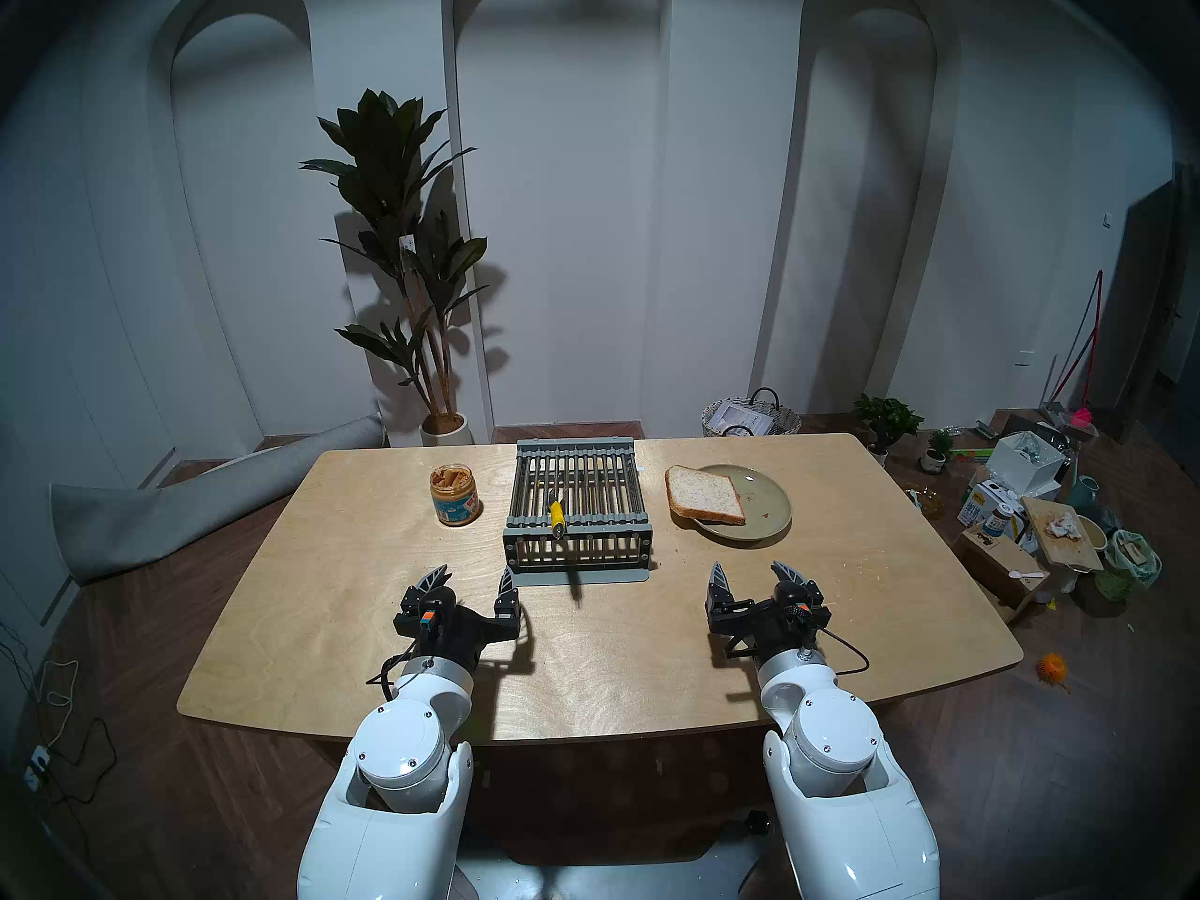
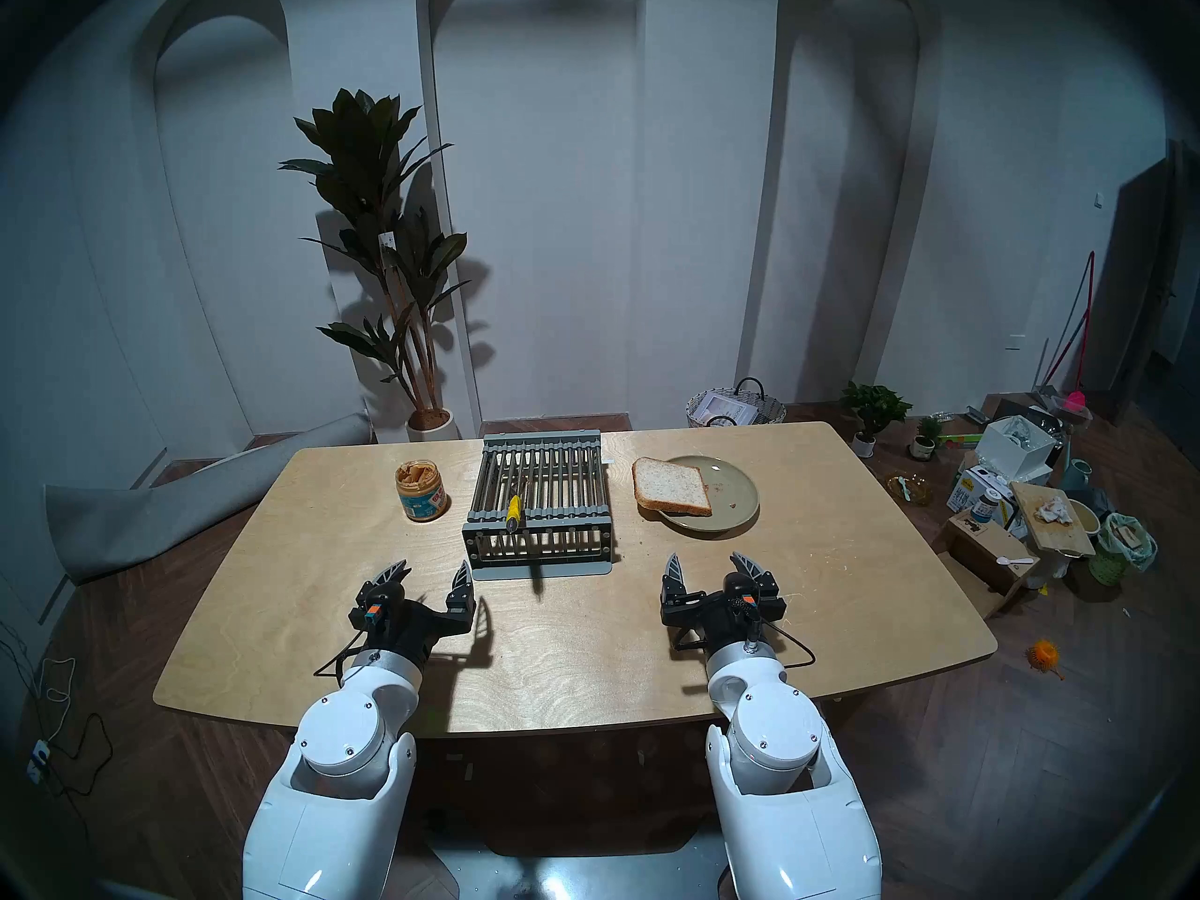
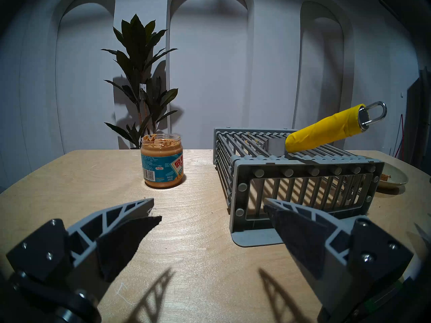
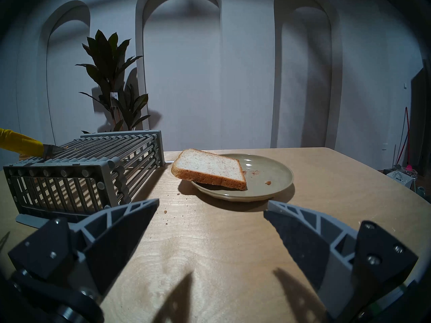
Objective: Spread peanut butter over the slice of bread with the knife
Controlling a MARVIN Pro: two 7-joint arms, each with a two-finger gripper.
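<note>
I am holding both arms over the near half of the wooden table (image 1: 876, 593), the left gripper (image 1: 473, 577) and the right gripper (image 1: 756, 574) each hanging with fingers spread wide and gripping nothing. The knife (image 1: 556, 512) is lying on top of the grey slatted rack (image 1: 578, 558) at mid-table, its yellow handle sticking out over the rack's near edge. The open jar of peanut butter (image 1: 454, 493) is standing to the rack's left, and the slice of bread (image 1: 704, 495) is resting on the left part of the olive-green plate (image 1: 769, 499) to the rack's right, overhanging the rim.
</note>
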